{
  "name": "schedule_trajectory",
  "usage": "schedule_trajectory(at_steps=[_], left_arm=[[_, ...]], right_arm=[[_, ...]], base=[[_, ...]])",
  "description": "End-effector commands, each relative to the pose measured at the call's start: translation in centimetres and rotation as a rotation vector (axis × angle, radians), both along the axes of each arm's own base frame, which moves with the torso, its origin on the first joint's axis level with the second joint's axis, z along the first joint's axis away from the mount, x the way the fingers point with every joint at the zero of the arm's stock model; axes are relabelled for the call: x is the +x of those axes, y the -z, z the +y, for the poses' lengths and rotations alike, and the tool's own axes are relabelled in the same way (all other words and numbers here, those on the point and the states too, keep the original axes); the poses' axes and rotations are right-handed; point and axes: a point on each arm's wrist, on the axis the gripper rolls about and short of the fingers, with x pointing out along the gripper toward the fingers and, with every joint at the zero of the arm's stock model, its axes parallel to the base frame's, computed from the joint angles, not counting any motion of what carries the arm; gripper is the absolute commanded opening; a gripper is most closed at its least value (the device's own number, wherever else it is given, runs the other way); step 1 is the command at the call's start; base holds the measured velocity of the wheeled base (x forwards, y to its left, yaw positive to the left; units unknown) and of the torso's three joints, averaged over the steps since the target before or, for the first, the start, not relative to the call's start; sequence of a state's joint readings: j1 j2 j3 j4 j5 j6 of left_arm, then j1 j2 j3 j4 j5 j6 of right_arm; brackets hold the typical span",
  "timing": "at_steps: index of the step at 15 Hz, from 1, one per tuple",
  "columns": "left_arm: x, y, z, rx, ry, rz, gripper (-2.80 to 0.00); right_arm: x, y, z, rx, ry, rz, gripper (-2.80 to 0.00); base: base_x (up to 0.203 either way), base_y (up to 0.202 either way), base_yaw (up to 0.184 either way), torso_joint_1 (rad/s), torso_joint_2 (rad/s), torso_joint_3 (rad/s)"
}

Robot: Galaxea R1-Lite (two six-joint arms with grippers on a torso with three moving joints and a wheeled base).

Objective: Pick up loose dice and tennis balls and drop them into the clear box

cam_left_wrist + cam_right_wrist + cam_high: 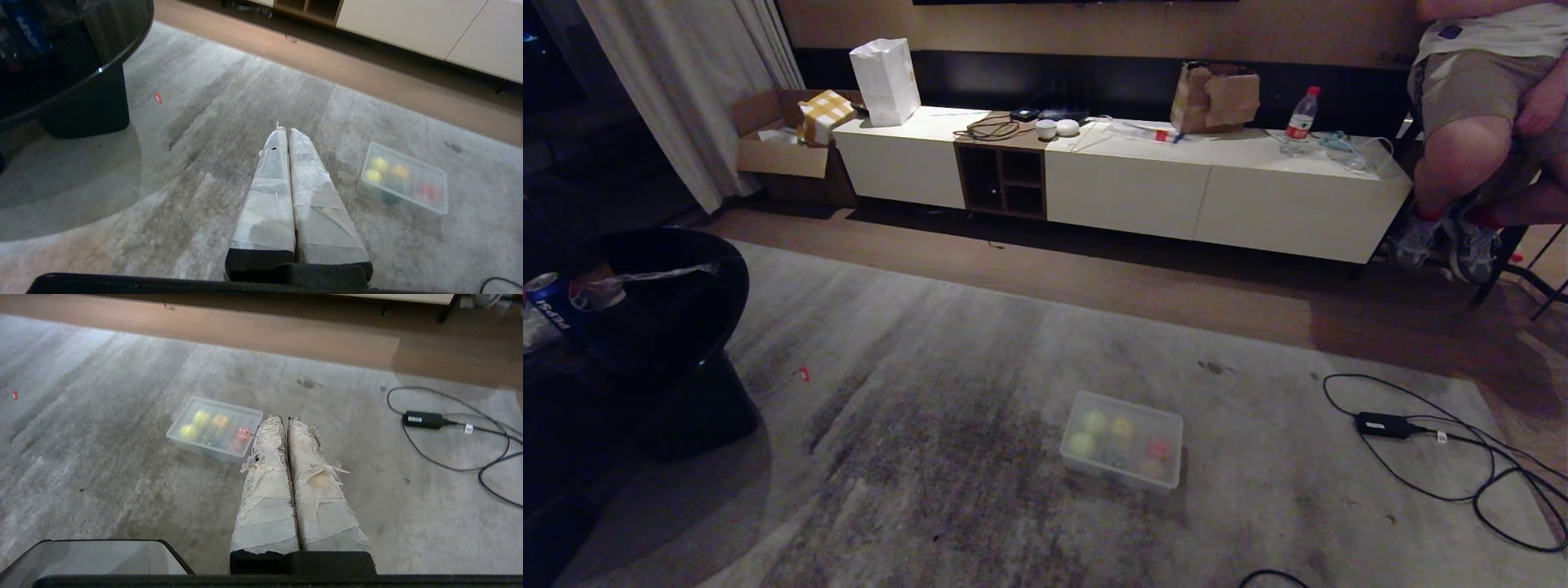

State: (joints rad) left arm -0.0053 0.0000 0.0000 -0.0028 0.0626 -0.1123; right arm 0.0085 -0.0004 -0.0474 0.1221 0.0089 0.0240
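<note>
Head view, clear box (1168,423) on rug, tennis balls (1094,422) (dice (1122,427) too) inside

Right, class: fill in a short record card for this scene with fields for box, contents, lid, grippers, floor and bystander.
box: clear box on the grey rug
contents: two tennis balls, plus yellow and red dice
lid: closed on top
grippers: left gripper and right gripper shut, empty
floor: black cable on the robot's right
bystander: seated person, far right
</note>
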Motion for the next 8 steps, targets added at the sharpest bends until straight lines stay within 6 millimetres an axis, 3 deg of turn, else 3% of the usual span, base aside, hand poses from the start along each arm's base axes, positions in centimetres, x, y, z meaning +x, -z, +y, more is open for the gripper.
schedule_trajectory(at_steps=[1,8], left_arm=[[0.02,0.04,0.00,0.002,0.000,0.003,-2.80],[0.02,0.05,0.00,0.012,0.002,0.005,-2.80]], right_arm=[[0.01,0.00,0.00,0.000,0.000,0.002,-2.80],[0.01,0.01,0.00,0.000,0.001,0.004,-2.80]], base=[[0.000,0.000,0.000,-0.002,0.00,0.115],[0.000,0.000,0.000,0.001,0.00,0.018]])
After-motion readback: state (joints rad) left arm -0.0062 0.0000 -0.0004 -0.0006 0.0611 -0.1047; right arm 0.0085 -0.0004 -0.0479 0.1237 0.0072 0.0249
